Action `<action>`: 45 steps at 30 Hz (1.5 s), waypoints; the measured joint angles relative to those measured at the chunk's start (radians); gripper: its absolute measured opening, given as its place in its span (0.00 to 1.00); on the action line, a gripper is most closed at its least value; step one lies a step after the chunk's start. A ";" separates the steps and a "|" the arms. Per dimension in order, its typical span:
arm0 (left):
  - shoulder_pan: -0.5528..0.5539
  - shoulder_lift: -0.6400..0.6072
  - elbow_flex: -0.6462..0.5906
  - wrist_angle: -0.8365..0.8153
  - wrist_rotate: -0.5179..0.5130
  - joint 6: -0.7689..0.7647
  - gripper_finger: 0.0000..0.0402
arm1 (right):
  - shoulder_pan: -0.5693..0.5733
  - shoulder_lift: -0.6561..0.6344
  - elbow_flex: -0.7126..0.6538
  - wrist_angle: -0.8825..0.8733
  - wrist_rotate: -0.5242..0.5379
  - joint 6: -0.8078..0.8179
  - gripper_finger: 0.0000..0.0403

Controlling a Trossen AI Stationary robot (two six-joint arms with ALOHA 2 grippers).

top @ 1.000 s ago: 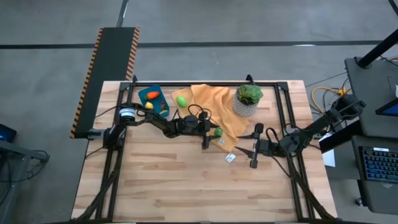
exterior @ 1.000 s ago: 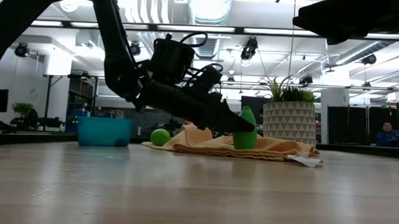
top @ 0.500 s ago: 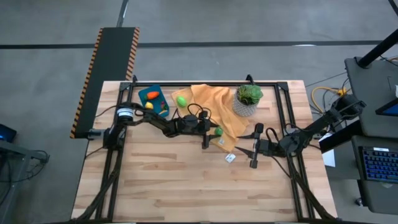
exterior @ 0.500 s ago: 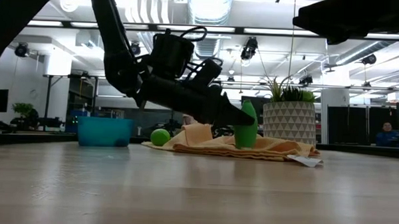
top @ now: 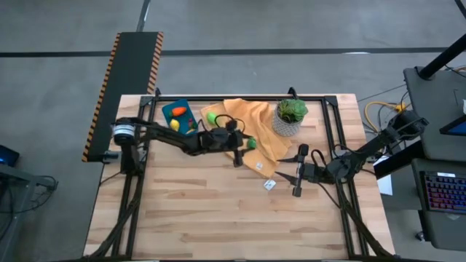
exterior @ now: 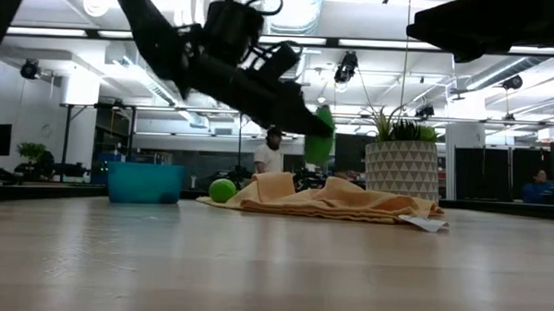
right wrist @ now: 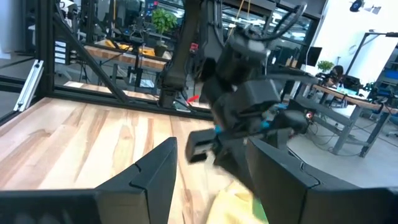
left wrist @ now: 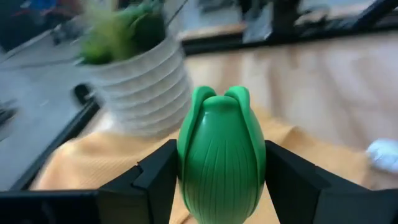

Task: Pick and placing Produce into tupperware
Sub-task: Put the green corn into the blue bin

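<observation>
My left gripper [top: 246,145] is shut on a green toy vegetable [left wrist: 221,160], held in the air above the orange-yellow cloth [top: 255,124]; the vegetable also shows in the low view [exterior: 319,138]. A green ball-shaped fruit [top: 212,117] lies on the cloth's far left part. The blue tupperware [top: 180,116] stands at the table's far left, with orange and yellow produce inside. My right gripper [top: 291,173] is open and empty, right of the cloth. My left gripper pinches the green vegetable's two sides [left wrist: 186,168] between its two fingers [left wrist: 155,180], around its wider lower body. The fingers come slanting down from the table's left. The vegetable stands upright, tip up, lifted clear of the cloth.
A leafy plant in a pale patterned pot [top: 290,116] stands on the cloth's far right, close to the held vegetable. A small white scrap [top: 269,185] lies near the cloth's near corner. Bare wood spreads over the table's near half.
My left gripper has risen with the green vegetable, which stood on the cloth and now hangs clear above it. It has also drawn a little toward the table's far left. The vegetable stays upright.
</observation>
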 joint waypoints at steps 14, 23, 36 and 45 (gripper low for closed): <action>0.003 -0.347 -0.085 -0.398 -0.416 0.017 0.46 | 0.000 0.000 0.000 -0.011 0.000 0.008 0.46; 0.054 -0.580 -0.216 -0.491 -0.626 0.009 0.46 | 0.000 0.000 0.000 -0.013 0.000 0.019 0.46; 0.269 -0.729 -0.370 -0.572 -0.606 -0.111 0.46 | 0.000 0.000 0.002 -0.018 0.000 0.020 0.46; 0.406 -0.634 -0.372 -0.640 -0.618 -0.249 0.46 | 0.000 0.000 0.006 -0.017 0.000 0.019 0.46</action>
